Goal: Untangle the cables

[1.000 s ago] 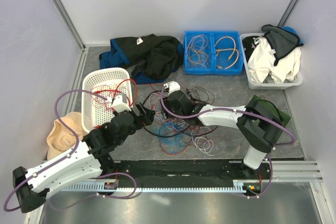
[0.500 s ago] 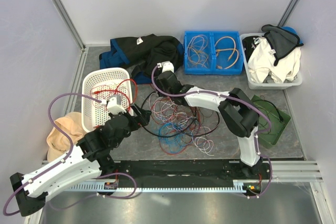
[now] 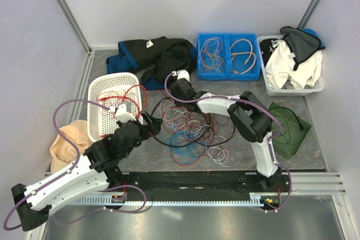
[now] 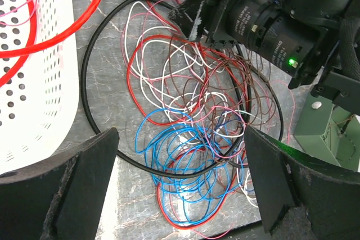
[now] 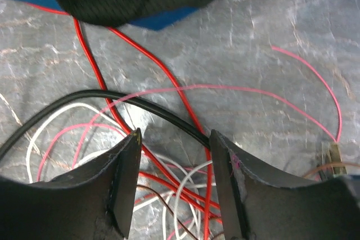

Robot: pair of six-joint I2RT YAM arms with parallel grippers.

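Centrally on the grey table, the cables (image 3: 188,130) are lying in one loose knot of red, white, blue and brown loops, ringed by a thicker black cable (image 4: 84,82), between the two arms. The left gripper (image 4: 180,181) is hovering at the left edge of the heap with its jaws spread wide and nothing between them, probably lining up to take a strand. The right gripper (image 5: 174,181) is reaching to the far edge of the tangle, beside a dark jacket (image 3: 163,57). Its jaws are standing partly apart, straddling red strands and the black cable without pinching either. With one arm at each side, they seem placed for drawing strands apart. A white basket (image 3: 112,77) on the left is holding a red cable (image 4: 67,29), seemingly one sorted out.
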